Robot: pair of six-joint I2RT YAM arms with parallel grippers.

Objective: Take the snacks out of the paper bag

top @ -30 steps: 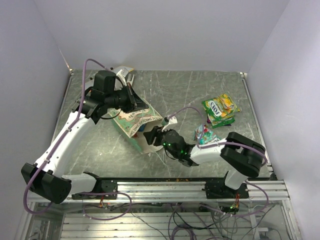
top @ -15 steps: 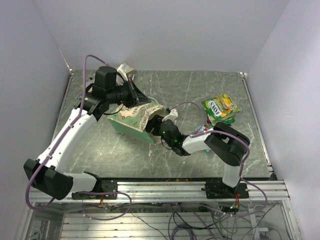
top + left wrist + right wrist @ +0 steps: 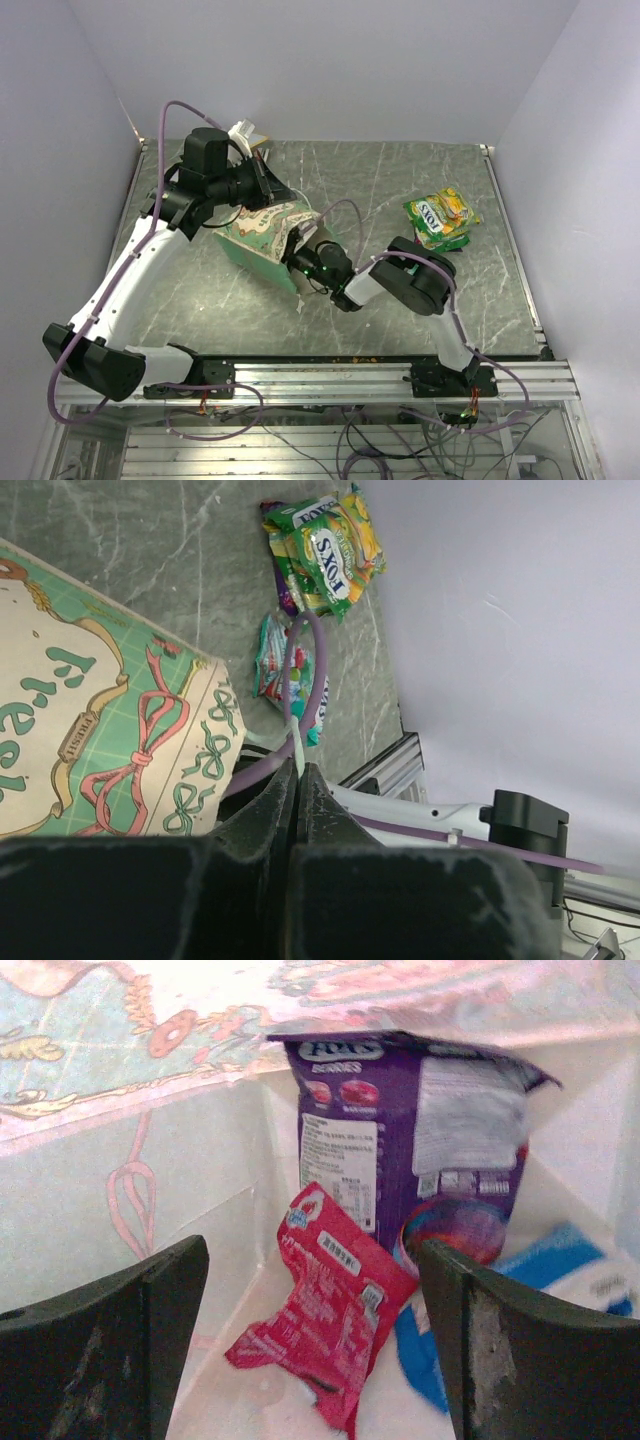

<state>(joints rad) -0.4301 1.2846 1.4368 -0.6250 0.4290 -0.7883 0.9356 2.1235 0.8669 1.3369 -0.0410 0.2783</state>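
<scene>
Right gripper (image 3: 312, 1250) spread wide and empty, deep in the mouth of the boxy teal-green and cream paper bag (image 3: 258, 243).

Its jaws have gone from half-parted a second ago to fully spread, with a crumpled red packet (image 3: 320, 1310) lying just past them on the bag's floor, a tall purple packet (image 3: 400, 1130) behind it and a blue-and-white packet (image 3: 570, 1270) to the right. To my eye that sets up a grab at the red one. Left gripper (image 3: 268, 192) stays pressed shut on the bag's white cord handle. Since the earlier frame it has barely moved, and the right arm has folded in. Several snacks already lie out on the marbled grey tabletop (image 3: 360, 180), at the far right: yellow-green packets (image 3: 440, 215) and a small teal-and-pink packet (image 3: 285, 670).
</scene>
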